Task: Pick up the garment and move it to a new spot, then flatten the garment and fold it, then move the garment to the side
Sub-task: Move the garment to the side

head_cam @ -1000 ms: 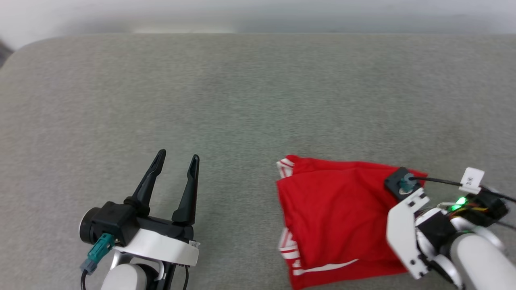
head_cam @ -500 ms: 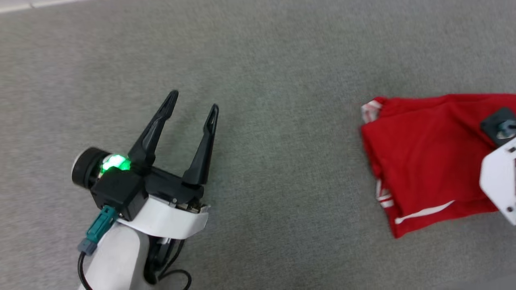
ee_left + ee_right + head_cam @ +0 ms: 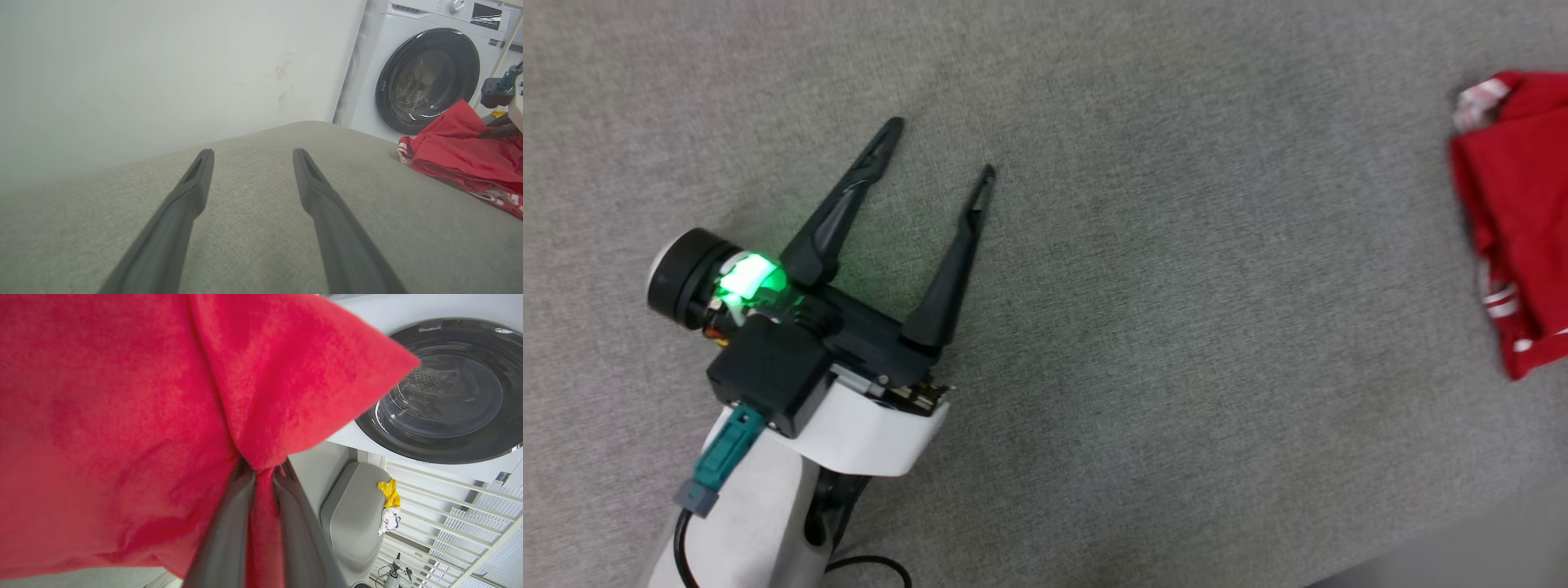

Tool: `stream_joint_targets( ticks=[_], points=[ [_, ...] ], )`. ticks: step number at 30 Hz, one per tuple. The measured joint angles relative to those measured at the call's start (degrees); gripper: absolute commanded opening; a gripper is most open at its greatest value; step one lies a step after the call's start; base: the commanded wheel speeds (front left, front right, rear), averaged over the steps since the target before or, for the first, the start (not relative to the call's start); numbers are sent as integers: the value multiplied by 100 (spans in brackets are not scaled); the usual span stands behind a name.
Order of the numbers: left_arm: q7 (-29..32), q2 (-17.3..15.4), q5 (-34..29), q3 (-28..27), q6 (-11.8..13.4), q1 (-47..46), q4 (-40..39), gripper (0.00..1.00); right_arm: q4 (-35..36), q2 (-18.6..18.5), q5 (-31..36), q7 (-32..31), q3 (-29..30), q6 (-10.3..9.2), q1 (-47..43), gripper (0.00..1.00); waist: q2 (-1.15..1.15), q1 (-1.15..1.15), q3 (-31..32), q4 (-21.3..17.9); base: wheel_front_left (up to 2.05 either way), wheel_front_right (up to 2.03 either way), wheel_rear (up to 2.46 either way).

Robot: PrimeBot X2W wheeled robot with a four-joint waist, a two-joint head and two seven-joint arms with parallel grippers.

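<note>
Lying folded at the right edge of the grey cushion (image 3: 1176, 327), the red garment (image 3: 1515, 212) has one raised corner clamped between the fingers of my right pincer (image 3: 263, 473). My left pincer (image 3: 941, 147) is well apart from it, low over bare cushion, fingers spread wide.

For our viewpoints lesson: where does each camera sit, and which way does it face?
Head view: from the head, down onto the grey cushion; open left hand shows.
Left wrist view: along its fingers toward wall and washing machine.
Right wrist view: along its fingers, pinching the garment.
Both wrist views share garment, washing machine.
</note>
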State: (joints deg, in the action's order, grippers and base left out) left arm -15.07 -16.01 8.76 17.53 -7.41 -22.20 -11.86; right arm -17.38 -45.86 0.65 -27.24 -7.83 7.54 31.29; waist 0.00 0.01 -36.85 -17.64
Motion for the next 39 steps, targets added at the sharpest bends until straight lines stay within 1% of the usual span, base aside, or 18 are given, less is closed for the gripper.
stream_joint_targets(
  ticks=[7, 14, 15, 16, 17, 20, 21, 25, 30, 33, 36, 39],
  points=[
    [0, -133, -24, 83, 0, -197, -136, 100, -950, -20, 176, 673, 536, 0, 328, 0, 0, 0, -349, 105, 0, 0, 0],
    [0, -148, -53, 81, -1, -228, -161, 100, -1455, 245, 366, 966, 792, -1, 548, 0, 0, 0, -455, 224, 0, 0, 0],
    [0, -145, -52, 83, -1, -228, -155, 100, -1495, 277, 408, 968, 799, -1, 558, 5, 0, 0, -445, 237, 0, 0, 0],
    [0, -140, -52, 78, 0, -228, -142, 100, -1517, 293, 474, 1006, 798, -1, 560, 86, 0, 0, -429, 251, 0, 0, 0],
    [0, -129, -52, 77, 0, -227, -126, 100, -1523, 299, 533, 1040, 811, 0, 567, 100, 0, 0, -407, 265, 0, 0, 0],
    [0, -8, 4, -12, 0, -155, -12, 100, -1399, 347, 658, 1092, 842, -1, 613, 100, 0, 0, -178, 310, 0, 0, 0],
    [0, 81, -31, -164, 40, -73, 87, 100, -1199, 432, 625, 1127, 915, -1, 614, 100, 0, 0, 59, 342, 0, 0, 0],
    [0, 286, 16, -428, 85, 128, 207, 100, -795, 673, 435, 1351, 1053, -1, 610, 100, 0, -1, 472, 397, 0, 0, 0],
    [0, 427, 8, -724, 92, 477, 368, 100, -146, 1214, 115, 1700, 1161, -2, 415, 100, 0, -1, 1058, 493, 0, 0, 0],
    [0, 564, 22, -939, 151, 733, 423, 100, 358, 1519, 109, 1935, 1205, -2, 151, 100, 0, -1, 1415, 578, 0, 0, 0],
    [0, 628, 1, -1112, 189, 976, 479, 100, 938, 1961, 68, 2205, 1223, -1, -225, 100, 0, -1, 1752, 689, 0, 0, 0],
    [-1, 738, -31, -1229, 193, 1187, 556, 100, 1416, 2443, -89, 2354, 1381, -3, -689, 100, 0, -2, 2053, 832, 0, 0, 0]
  ],
)
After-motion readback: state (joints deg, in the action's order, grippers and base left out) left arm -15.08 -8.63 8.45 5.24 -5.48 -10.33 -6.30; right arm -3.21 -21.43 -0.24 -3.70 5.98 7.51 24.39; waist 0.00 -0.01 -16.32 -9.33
